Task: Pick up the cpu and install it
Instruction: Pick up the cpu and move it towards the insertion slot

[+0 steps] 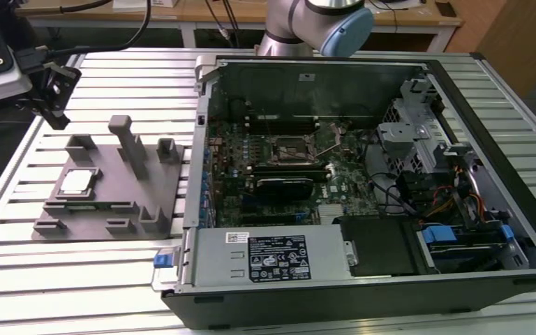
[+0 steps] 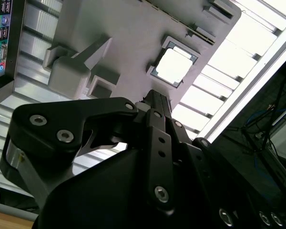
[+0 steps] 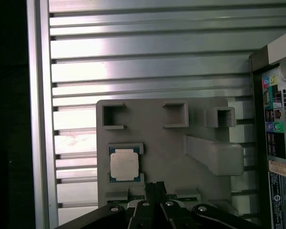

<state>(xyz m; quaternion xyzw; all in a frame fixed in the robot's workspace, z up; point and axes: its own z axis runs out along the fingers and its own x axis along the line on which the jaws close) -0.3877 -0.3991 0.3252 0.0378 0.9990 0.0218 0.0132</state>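
The gripper [image 1: 58, 120] hung in the air over the slatted metal table [image 1: 109, 279], near the table's edge on the exterior view's left, well above the grey holder plate [image 1: 117, 174] and touching nothing. In the first wrist view its two black fingers [image 3: 151, 188] looked pressed together with no gap that I could see, and nothing was held between them.

The cpu [image 1: 75, 183] lay flat, silvery top up, in a shallow square recess of the holder plate, close to the plate's edge on the exterior view's left. The plate lay just beside the open computer case [image 1: 249, 307], which was on its side. Inside it the motherboard socket [image 1: 292, 148] was uncovered, and a grey power-supply box [image 1: 268, 257] sat along the case's near edge.
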